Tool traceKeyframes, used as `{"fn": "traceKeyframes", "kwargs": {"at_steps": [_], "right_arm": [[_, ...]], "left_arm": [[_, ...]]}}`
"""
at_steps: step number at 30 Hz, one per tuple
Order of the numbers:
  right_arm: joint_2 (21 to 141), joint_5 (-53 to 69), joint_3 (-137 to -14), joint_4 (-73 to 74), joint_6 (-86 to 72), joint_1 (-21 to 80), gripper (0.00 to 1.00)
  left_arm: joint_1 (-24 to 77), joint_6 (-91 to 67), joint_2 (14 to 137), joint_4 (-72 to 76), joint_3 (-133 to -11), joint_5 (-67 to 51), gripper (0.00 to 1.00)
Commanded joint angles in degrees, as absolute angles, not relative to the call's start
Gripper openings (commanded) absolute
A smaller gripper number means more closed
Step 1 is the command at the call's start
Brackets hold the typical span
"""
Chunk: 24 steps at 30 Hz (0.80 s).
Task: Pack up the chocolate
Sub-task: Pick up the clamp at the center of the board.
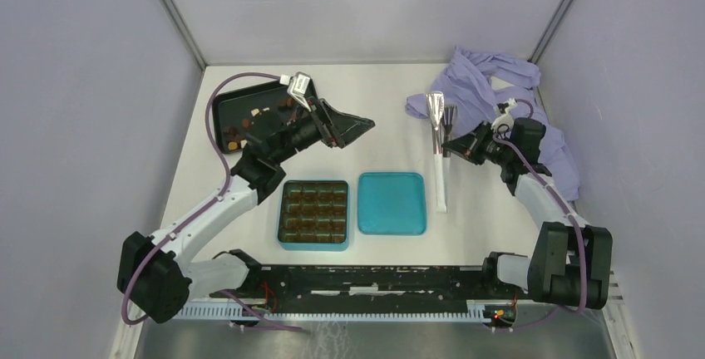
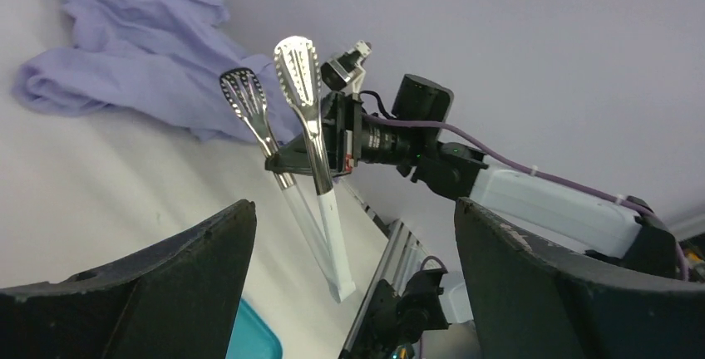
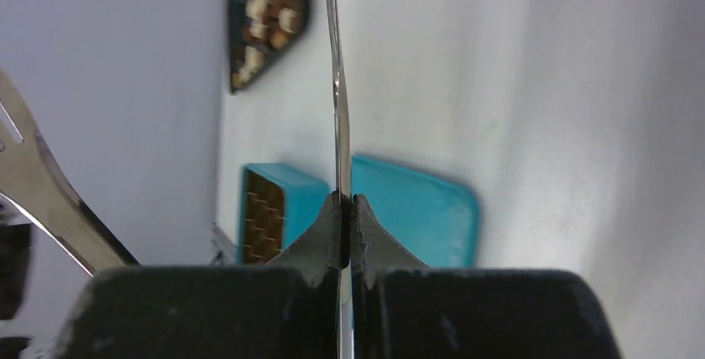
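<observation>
Tongs [image 1: 436, 155] pinched by one arm: my right gripper [image 3: 345, 209] is pressing its fingers [image 3: 320, 234] together on the metal, likely for picking pieces cleanly. My left gripper [image 1: 353, 129] is hovering spread wide. Chocolate [image 1: 249, 118] is lying in the black tray [image 1: 218, 110] to the left of it, pieces roundish, too small to show any long axis.

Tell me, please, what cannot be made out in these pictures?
- Top view: the left arm covers part of the tray; the chocolate there is too small to count.
- Right wrist view: the top edge cuts off the tongs at the tips; the right end effector hides part of the box.
- Left wrist view: a finger hides most of the lid.
</observation>
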State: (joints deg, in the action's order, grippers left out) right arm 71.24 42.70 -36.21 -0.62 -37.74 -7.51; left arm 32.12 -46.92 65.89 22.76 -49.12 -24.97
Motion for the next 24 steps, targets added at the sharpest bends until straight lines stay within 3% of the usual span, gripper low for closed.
{"fn": "traceKeyframes", "kwargs": {"at_steps": [1, 15, 24], "right_arm": [[69.9, 57.1, -38.3, -29.6, -58.2, -7.5, 0.0], [69.9, 58.1, -45.6, -37.9, -64.5, -3.4, 0.0], [69.9, 57.7, -44.3, -38.7, -64.8, -1.3, 0.0]], "left_arm": [[34.3, -49.1, 65.9, 36.1, -48.4, -28.5, 0.94], [43.2, -46.8, 79.6, 51.0, -55.4, -24.5, 0.94], [47.8, -48.4, 89.3, 55.0, -61.8, -27.9, 0.75]]}}
